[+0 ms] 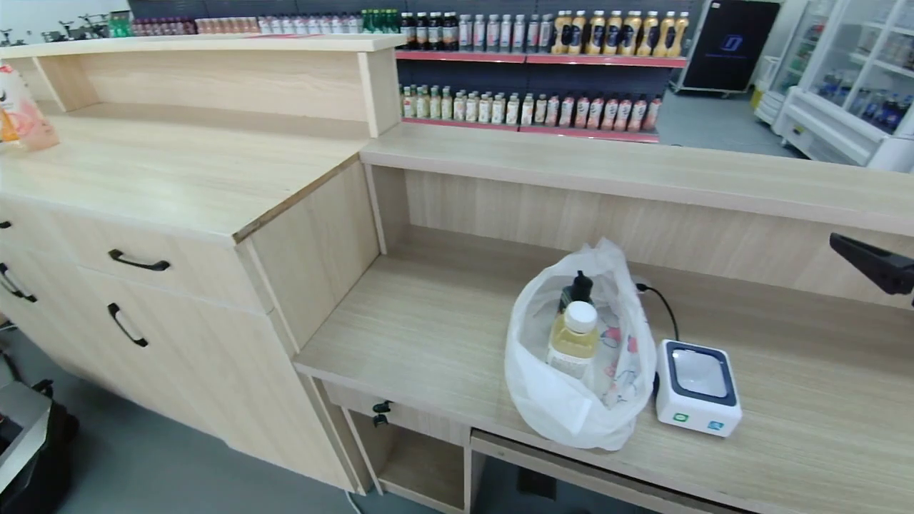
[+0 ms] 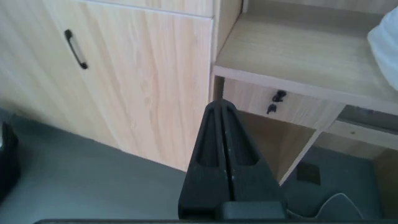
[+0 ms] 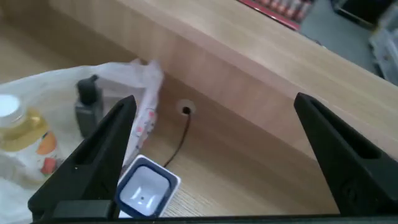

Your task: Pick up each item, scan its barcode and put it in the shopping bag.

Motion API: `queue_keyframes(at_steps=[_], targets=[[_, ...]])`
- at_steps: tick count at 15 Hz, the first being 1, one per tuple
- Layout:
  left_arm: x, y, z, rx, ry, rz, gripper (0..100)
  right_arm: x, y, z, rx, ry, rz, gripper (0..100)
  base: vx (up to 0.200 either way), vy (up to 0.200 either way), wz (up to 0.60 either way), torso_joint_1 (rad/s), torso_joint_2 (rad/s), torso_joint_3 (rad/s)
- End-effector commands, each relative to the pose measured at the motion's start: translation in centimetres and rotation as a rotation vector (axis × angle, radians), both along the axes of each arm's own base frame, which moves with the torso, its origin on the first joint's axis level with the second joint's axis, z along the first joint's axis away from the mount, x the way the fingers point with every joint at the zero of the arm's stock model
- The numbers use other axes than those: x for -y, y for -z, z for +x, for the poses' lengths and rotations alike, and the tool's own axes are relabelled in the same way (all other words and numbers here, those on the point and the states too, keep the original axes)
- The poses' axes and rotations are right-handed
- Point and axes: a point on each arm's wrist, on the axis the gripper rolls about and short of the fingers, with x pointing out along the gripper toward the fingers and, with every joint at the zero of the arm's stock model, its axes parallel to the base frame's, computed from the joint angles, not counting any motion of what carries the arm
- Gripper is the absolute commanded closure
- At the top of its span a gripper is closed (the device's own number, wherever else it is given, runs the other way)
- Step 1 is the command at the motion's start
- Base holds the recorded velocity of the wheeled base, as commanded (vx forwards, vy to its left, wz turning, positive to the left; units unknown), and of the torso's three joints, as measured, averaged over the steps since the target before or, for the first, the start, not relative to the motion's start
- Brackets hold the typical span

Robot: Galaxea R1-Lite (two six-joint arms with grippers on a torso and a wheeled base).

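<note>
A white plastic shopping bag (image 1: 571,400) stands open on the lower counter, holding a yellow bottle with a white cap (image 1: 573,339) and a dark pump bottle (image 1: 577,289). The white barcode scanner (image 1: 697,386) sits just right of the bag, its cable running to the back panel. My right gripper (image 3: 214,140) hangs open well to the right of the scanner (image 3: 144,188) and the bag (image 3: 146,81); its dark finger (image 1: 871,264) juts in at the right edge of the head view. My left gripper (image 2: 225,112) is shut and empty, low in front of the cabinet, off the counter.
A pink packet (image 1: 21,107) lies on the raised counter at far left. Cabinet doors with black handles (image 1: 139,263) stand below it. A keyed drawer (image 2: 277,99) is under the lower counter. Drink shelves (image 1: 528,71) line the back.
</note>
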Motion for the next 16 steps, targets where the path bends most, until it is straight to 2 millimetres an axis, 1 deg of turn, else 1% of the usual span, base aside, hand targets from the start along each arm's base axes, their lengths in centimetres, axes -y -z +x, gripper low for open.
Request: queue_keyframes(at_steps=[1,3,6,8,9,11,13,15,16], targets=[[0.0,0.0,0.0,0.000,-0.001,0.000,100,-1.3,-0.8,0.0,0.030,-0.001,0.045,0,0.000,0.000,-0.60,0.295,-0.57,-0.271],[0.0,0.0,0.0,0.000,-0.001,0.000,100,-1.2,-0.8,-0.2,0.027,0.039,0.065,0,0.000,0.000,-0.60,0.124,-0.24,-0.112],[0.0,0.0,0.0,0.000,-0.001,0.000,100,-1.1,-1.1,-0.2,0.044,0.068,0.108,0,0.000,0.000,-0.60,0.028,-0.04,-0.018],[0.0,0.0,0.0,0.000,-0.001,0.000,100,-1.0,-0.1,-0.4,0.027,0.080,0.149,0,0.000,0.000,0.00,0.000,0.00,0.000],[0.0,0.0,0.0,0.000,-0.001,0.001,100,-1.0,0.9,-0.9,0.015,0.085,0.175,0,0.000,0.000,0.00,0.000,0.00,0.000],[0.0,0.0,0.0,0.000,-0.001,0.000,100,-1.5,3.1,-3.8,0.021,0.081,0.224,0,0.000,0.000,0.00,0.000,0.00,0.000],[0.0,0.0,0.0,0.000,-0.001,0.000,100,-1.7,4.9,-6.0,0.012,0.155,0.237,0,0.000,0.000,0.00,0.000,0.00,0.000],[0.0,0.0,0.0,0.000,-0.001,0.000,100,-1.8,7.3,-7.7,-0.027,0.213,0.255,0,0.000,0.000,0.00,0.117,-0.21,-0.110],[0.0,0.0,0.0,0.000,-0.001,0.000,100,-1.9,7.9,-8.2,-0.035,0.214,0.268,0,0.000,0.000,0.00,0.036,-0.09,-0.032]])
